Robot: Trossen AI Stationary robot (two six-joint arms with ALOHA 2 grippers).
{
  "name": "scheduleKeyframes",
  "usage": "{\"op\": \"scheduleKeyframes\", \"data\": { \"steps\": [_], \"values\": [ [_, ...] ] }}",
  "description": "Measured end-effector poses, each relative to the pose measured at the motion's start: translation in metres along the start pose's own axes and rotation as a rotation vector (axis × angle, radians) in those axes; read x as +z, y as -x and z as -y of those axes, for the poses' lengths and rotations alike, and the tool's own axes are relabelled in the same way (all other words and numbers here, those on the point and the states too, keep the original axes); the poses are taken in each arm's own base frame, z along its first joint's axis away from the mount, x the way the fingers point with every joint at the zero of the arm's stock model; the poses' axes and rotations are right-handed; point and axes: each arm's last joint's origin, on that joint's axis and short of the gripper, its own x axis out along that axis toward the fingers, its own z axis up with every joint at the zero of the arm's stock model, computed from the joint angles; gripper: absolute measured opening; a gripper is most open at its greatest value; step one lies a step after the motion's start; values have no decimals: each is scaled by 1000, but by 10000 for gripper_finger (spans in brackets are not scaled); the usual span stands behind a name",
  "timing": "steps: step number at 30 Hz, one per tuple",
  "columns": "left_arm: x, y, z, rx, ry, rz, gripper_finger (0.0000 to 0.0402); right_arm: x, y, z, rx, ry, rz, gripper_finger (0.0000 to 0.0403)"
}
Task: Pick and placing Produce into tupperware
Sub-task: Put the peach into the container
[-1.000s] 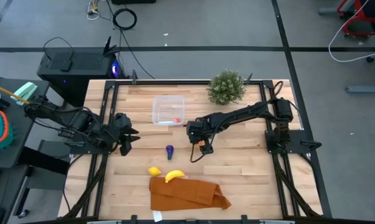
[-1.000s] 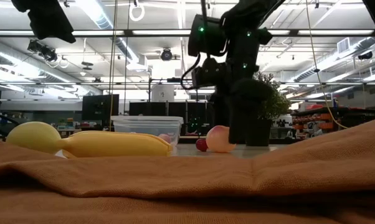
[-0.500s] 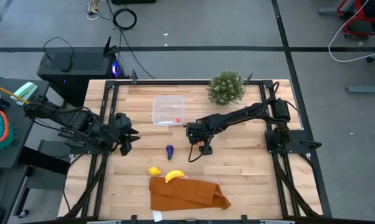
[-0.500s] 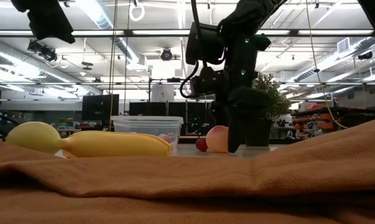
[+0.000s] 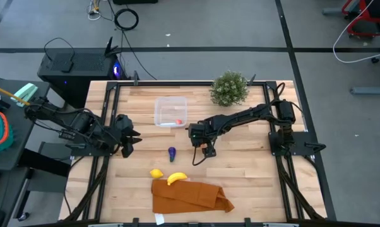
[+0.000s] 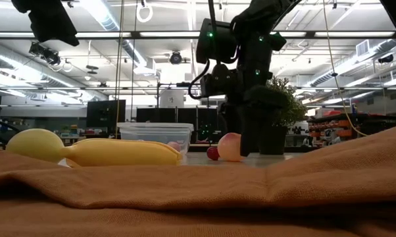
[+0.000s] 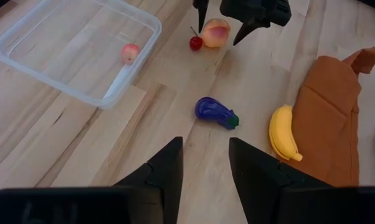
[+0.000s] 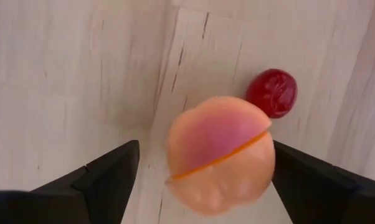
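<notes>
The right claw (image 5: pixel 206 150) stands with its two fingers spread wide, one on each side of the peach (image 8: pixel 220 154), low over the tabletop (image 5: pixel 253 161). In the right wrist view there is a gap between the left finger and the fruit, so the claw has hold of nothing. The peach lies just beside the tupperware (image 5: pixel 170 111), off its near right corner, and a small red cherry (image 8: pixel 272 93) sits right against the peach.

The left claw (image 5: pixel 130 140) waits to the left of the tupperware, near the tabletop's left edge. Its fingers (image 7: pixel 162 171) are partly open with a clear gap between them, and nothing is held.

Count of things: one tupperware, clear and squarish, lying toward the far side of the tabletop. Inside it there is one small pink-red piece (image 7: pixel 130 53), near the wall that faces the peach. On the bare wood outside it there are five pieces of produce: one peach, one cherry, one purple eggplant (image 5: pixel 172 152), one lemon (image 5: pixel 156 173) and one banana (image 5: pixel 177 178). The eggplant lies in front of the tupperware, between the two claws. The lemon and banana lie farther forward from the tupperware, side by side, with the banana at the edge of the one orange-brown cloth (image 5: pixel 190 195). One green bushy plant (image 5: pixel 230 88) stands to the right of the tupperware, at the far edge.
</notes>
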Motion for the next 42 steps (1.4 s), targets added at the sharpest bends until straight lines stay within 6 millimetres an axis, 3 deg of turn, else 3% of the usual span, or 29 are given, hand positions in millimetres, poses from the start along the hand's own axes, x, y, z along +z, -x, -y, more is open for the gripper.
{"op": "scheduleKeyframes", "data": {
  "steps": [27,42],
  "values": [
    [0,0,0,0,2,0,133,0,0,0,-1,1,-2,261],
    [0,0,0,0,2,1,131,1,5,0,5,-43,-41,255]
  ]
}}
